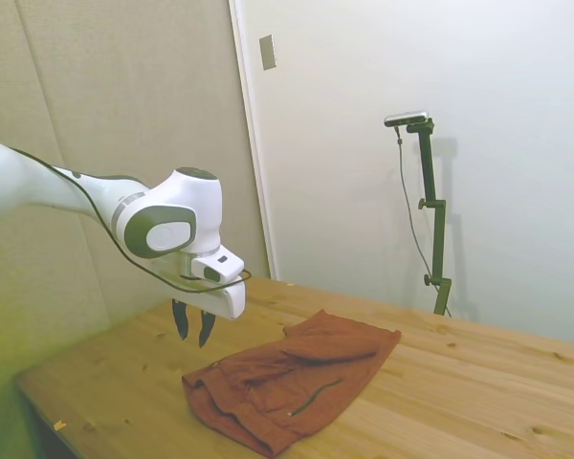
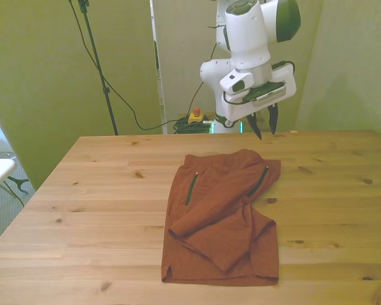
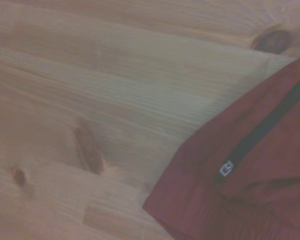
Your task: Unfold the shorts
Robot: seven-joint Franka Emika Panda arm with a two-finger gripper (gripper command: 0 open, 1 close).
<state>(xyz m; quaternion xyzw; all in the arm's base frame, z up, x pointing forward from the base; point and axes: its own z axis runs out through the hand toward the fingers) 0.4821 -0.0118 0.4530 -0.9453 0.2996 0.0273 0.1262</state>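
Shorts (image 2: 222, 216) partly folded on table (image 2: 101, 190) | tool (image 2: 265, 130) above waistband corner, empty

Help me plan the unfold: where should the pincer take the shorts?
Probably the edge of the folded-over flap lying diagonally across the shorts, approached from above. It is the raised top layer. The pincer hangs open above the table.

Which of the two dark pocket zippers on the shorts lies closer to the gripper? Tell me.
The zipper toward the front view's right of the shorts. It lies almost under the raised gripper; the other zipper lies further toward the front view's left.
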